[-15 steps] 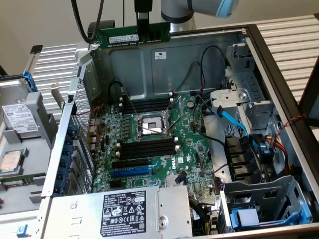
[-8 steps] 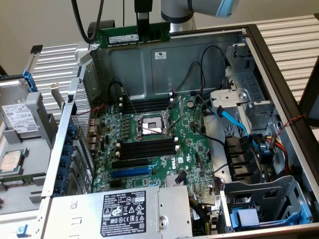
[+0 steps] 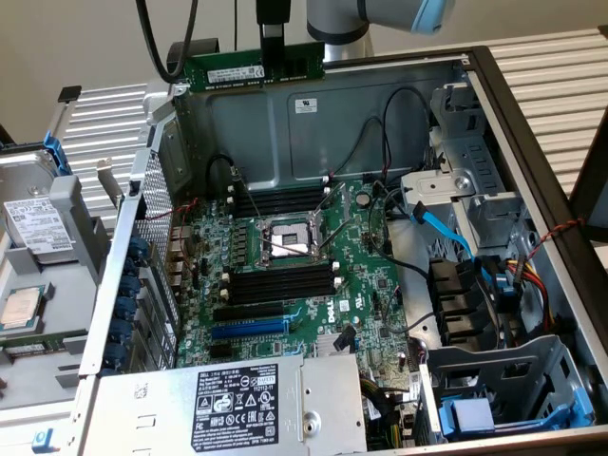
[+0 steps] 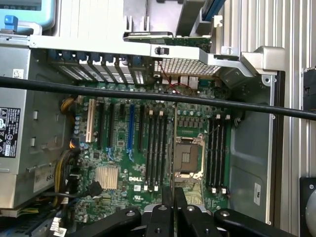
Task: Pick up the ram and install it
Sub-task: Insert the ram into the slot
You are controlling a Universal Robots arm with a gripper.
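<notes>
Pincer (image 3: 273,57) clamps ram (image 3: 228,72) high above memory slots (image 4: 154,148).

The arm (image 3: 332,17) up there is a smooth silver-grey tube with a pale blue cap (image 3: 430,11) on its joint. Its tool (image 3: 273,55) is matte black, with slim flat fingers (image 4: 167,202) on black links (image 4: 111,223) pinned by round pivot bolts (image 4: 131,214). A glossy black cable (image 4: 148,96) trails alongside.

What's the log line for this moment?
hand: shut on memory stick | position: raised over open computer case | memory slots: empty | install: not done
</notes>
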